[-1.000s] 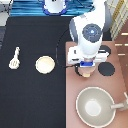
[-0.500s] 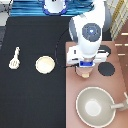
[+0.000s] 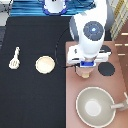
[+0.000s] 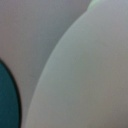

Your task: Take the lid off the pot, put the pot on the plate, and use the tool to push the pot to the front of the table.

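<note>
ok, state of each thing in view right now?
claw: low over the stove, right above the pot
pot: on the stove, mostly hidden under the claw
plate: bare, on the table
tool: flat on the table, untouched
sink: set in the counter

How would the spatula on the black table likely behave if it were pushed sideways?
The spatula lies flat on the table, so it would probably slide rather than roll. Being small, it likely is light, and its long shape may make it pivot. The pincer is far off, over the stove by the pot.
</note>
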{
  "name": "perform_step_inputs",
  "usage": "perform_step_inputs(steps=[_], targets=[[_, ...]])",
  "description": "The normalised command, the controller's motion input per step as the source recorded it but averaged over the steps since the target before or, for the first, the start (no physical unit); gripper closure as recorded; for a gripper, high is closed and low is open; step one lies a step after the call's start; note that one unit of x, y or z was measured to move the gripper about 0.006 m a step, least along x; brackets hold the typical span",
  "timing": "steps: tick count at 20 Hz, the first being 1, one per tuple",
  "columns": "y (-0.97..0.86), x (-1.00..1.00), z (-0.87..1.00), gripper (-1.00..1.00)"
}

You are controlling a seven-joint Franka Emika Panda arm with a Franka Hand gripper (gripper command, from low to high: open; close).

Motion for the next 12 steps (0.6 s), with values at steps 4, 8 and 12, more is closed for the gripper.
perform_step_inputs(steps=[4,8,12], targets=[[-0.10,-1.00,0.21,1.00],[-0.16,-1.00,0.00,1.00],[-0.24,-1.00,-0.19,1.00]])
